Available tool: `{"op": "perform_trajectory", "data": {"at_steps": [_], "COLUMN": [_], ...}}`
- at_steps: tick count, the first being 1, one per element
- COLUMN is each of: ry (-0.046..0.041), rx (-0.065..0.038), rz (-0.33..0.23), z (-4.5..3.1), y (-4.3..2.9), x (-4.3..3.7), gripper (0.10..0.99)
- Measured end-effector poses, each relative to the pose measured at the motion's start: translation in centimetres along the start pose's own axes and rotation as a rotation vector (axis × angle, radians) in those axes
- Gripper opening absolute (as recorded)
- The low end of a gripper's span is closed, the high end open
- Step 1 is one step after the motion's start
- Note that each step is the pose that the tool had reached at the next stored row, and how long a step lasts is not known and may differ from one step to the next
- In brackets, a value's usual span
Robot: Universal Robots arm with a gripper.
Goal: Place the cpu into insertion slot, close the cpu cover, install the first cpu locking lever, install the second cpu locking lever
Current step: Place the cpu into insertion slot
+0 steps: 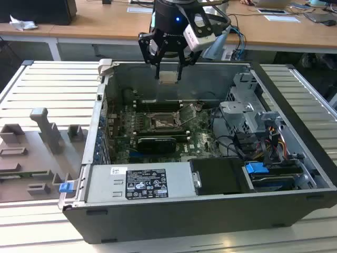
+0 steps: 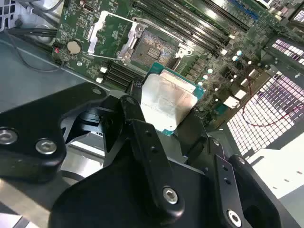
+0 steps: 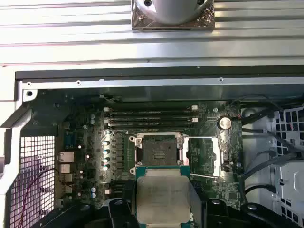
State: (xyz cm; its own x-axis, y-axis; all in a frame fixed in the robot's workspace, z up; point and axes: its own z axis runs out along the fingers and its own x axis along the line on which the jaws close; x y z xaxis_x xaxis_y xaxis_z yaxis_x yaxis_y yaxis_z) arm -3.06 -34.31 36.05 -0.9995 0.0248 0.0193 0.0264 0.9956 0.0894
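My gripper point(image 1: 168, 78) hangs above the open computer case, shut on the cpu point(image 1: 168, 78), a flat square chip with a pale metal face. Both wrist views show the cpu point(image 3: 163, 196) point(image 2: 165, 100) held between the black fingers point(image 2: 137, 128), well above the board. The insertion slot point(image 1: 160, 122) point(image 3: 158, 151) point(image 2: 149, 48) lies open on the green board, dark centre bare, directly below and slightly ahead of the chip. The cpu cover point(image 3: 204, 156) point(image 2: 109, 35) point(image 1: 188, 112) is swung open beside the slot, standing up off its hinge.
Long black memory slots point(image 3: 151, 117) run beside the socket. A black card point(image 1: 156, 143) sits on the board in front. The case walls point(image 1: 100, 113), the power supply point(image 1: 139, 183) and drive cage with cables point(image 1: 253, 132) ring the board. A grey fixture point(image 1: 45, 137) stands at the exterior view's left.
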Motion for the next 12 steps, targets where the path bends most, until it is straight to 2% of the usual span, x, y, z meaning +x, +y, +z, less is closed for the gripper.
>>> {"op": "perform_trajectory", "data": {"at_steps": [12], "ry": [-0.0041], "rx": [-0.001], "rz": [0.047], "z": [0.0], "y": [0.0], "x": [0.0], "gripper": [0.541]}}
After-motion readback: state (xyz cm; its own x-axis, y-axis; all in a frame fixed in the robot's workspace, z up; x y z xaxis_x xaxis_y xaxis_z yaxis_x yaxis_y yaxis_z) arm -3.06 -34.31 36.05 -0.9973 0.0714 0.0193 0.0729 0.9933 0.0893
